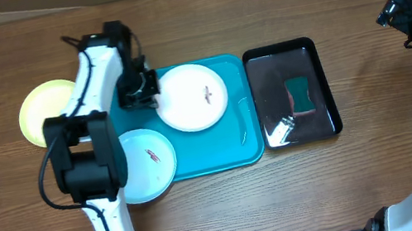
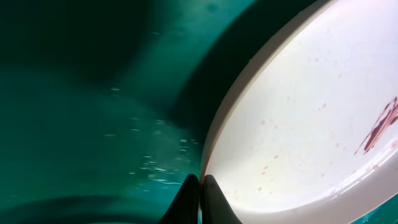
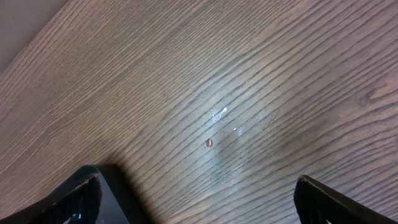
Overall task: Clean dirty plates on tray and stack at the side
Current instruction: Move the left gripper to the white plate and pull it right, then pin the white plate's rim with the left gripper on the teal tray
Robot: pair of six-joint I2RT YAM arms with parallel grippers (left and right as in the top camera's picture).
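Blue plate (image 1: 148, 171), smeared, is overlapping tray's (image 1: 220, 151) near-left corner. Inside tray, left gripper (image 2: 200, 186) is pinching smeared white plate's (image 1: 188, 106) rim. Yellow plate (image 1: 41, 109) is lying left of tray; right gripper (image 3: 199, 193), spread wide, is hovering far right. Nothing stacked yet.

Black tray (image 1: 264, 80) with green sponge (image 1: 299, 90), on wooden table (image 1: 21, 213)

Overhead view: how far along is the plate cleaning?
Possibly done: yellow-green plate sits off the tray, at left, no smear on the part showing. In hand: left gripper looks pinched on the white plate rim, plate smeared. Remaining: light blue plate also smeared; sponge lies in the black tray; right gripper open over bare table; nothing stacked.
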